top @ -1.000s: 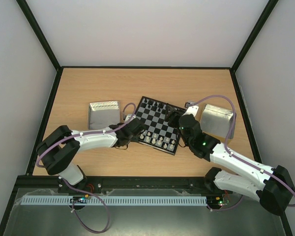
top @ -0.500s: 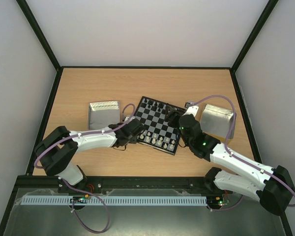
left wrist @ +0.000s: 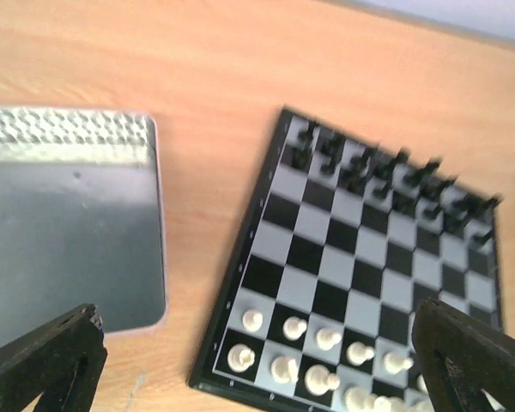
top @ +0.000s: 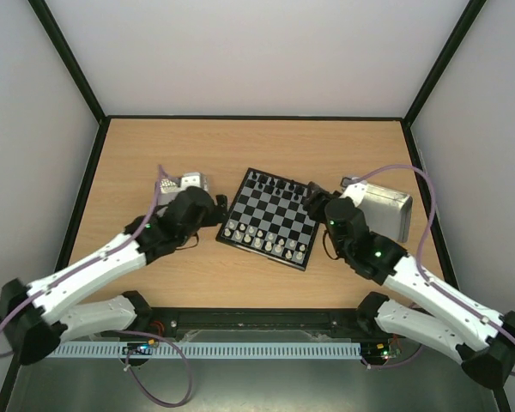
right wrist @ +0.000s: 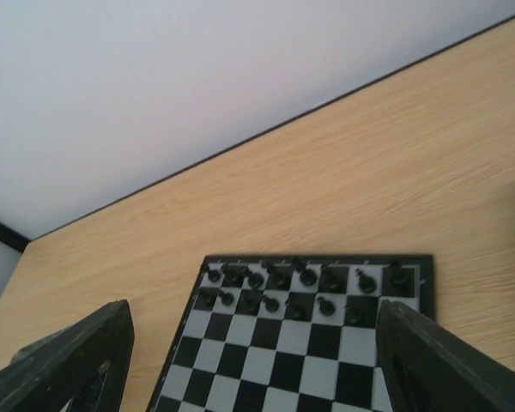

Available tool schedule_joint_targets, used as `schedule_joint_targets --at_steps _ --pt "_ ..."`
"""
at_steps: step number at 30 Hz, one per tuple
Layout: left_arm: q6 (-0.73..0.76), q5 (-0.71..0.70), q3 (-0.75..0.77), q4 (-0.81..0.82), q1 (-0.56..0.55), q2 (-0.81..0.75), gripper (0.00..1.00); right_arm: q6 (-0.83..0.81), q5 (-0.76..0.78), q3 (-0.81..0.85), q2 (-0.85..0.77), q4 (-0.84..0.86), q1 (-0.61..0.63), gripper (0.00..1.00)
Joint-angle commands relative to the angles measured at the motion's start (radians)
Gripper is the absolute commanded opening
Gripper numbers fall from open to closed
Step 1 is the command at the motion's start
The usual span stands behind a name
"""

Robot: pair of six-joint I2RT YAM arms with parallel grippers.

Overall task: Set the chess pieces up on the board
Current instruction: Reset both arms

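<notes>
Board (top: 269,219) sits centre frame, cream pieces (top: 264,241) on its lower rows, black pieces (top: 275,184) on the upper. Left gripper (top: 215,209) and right gripper (top: 312,202) are both spread wide, empty, flanking it. I plan any next pass high over the ranks to avoid toppling pieces.

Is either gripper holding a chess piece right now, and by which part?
Nothing is held: the left gripper and right gripper both stand open, empty, near the black-and-grey checkered chessboard.
</notes>
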Motion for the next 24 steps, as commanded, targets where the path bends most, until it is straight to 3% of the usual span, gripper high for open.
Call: schedule_joint_targets --at_steps 1,9,16,24 --pt "0.047 -0.024 0.035 -0.047 0.038 -0.161 0.99 -0.045 0.146 0.111 -0.108 -0.271 -0.002 0.77" --pt "0.146 -0.134 0.098 -0.108 0.040 -0.404 0.99 -0.114 0.269 0.192 -0.332 -0.461 -0.002 0.99" --pt "0.207 -0.185 0.174 -0.174 0.040 -0.554 0.99 -0.115 0.276 0.269 -0.406 -0.571 -0.003 0.98" --pt "0.246 -0.236 0.250 -0.247 0.040 -0.610 0.99 -0.097 0.303 0.284 -0.511 -0.611 -0.002 0.98"
